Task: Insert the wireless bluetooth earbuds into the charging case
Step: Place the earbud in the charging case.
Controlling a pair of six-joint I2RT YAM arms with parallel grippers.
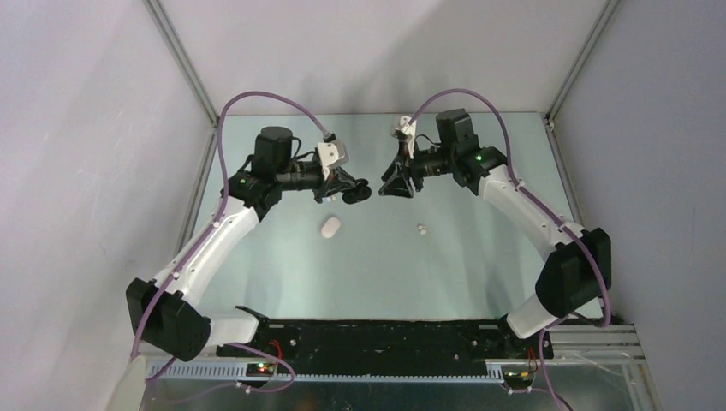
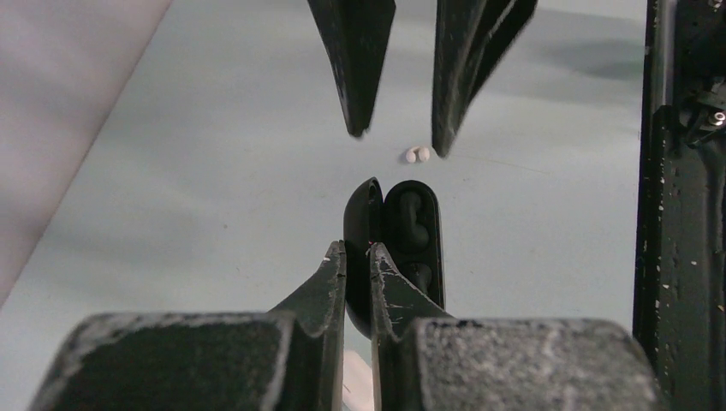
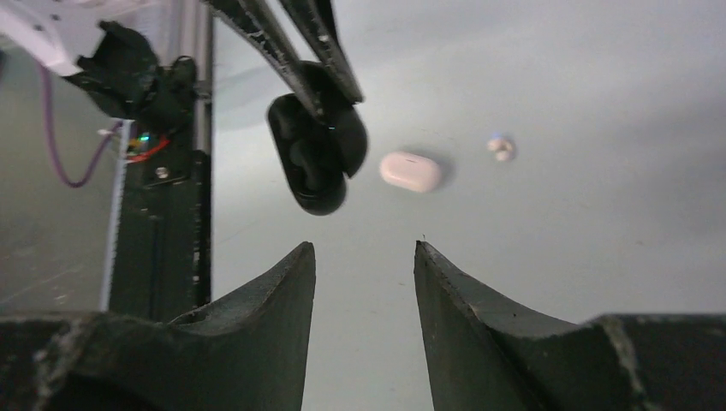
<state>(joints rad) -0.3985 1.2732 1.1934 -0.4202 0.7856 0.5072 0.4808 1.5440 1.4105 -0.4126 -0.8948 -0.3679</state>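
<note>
Open black case [image 2: 409,233], pinched by left tool [image 2: 356,251], seemingly filled; right tool [image 3: 365,250] agape, empty (white earbuds [image 1: 421,229] lie loose).

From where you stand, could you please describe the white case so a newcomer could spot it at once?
On the pale green table, look beside the left gripper, which holds an open black case. The white case lies there: a smooth oval, far bigger than the tiny white earbuds to its right.
</note>
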